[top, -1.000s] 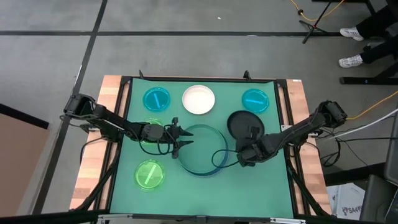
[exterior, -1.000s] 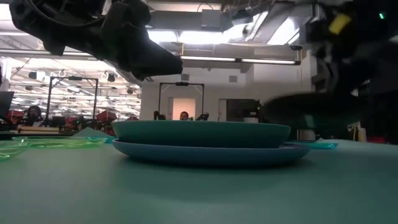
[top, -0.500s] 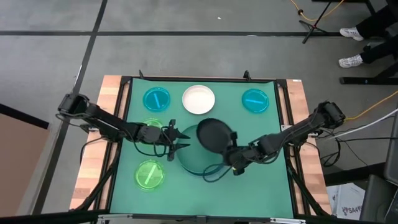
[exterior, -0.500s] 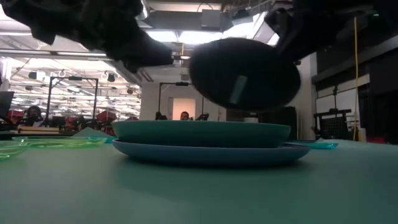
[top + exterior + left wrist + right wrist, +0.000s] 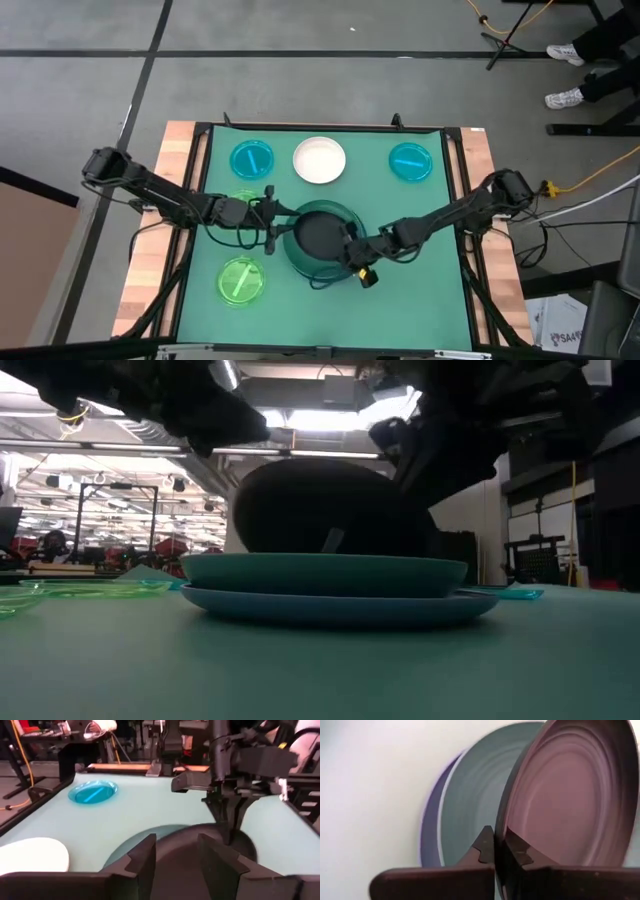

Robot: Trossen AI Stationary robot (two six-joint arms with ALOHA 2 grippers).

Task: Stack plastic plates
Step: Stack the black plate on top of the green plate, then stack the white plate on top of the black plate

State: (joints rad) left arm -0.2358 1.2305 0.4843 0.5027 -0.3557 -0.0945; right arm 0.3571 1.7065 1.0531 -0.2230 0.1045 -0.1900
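A dark green plate (image 5: 300, 252) lies on a blue plate (image 5: 330, 606) at the table's middle. My right gripper (image 5: 350, 256) is shut on a black plate (image 5: 320, 234) and holds it over that stack. My left gripper (image 5: 274, 226) is open just left of the stack, its fingers (image 5: 142, 862) apart and touching nothing. A white plate (image 5: 320, 160) and two cyan plates (image 5: 251, 158) (image 5: 410, 160) lie flat along the far side. One lime plate (image 5: 240, 281) lies near left; another (image 5: 243, 200) is partly hidden under the left arm. My right gripper pinches the black plate's rim (image 5: 501, 836) between its two fingers, one on the hollow face and one on the underside. It comes from the table's right, slanting down. The plate is tilted, its lower edge (image 5: 300, 550) down inside the dark green plate (image 5: 320, 573).
The green mat (image 5: 400, 300) has free room near the front and right of the stack. A wooden border (image 5: 150, 290) and black frame rails run along both sides. Behind the table, the low view shows an open room with racks.
My right gripper has carried the black plate from right of the stack toward the table's left, over the stack. It tipped the plate steeply on the way, so its lower edge dipped into the dark green plate. My left gripper has drawn back a little toward the left edge.
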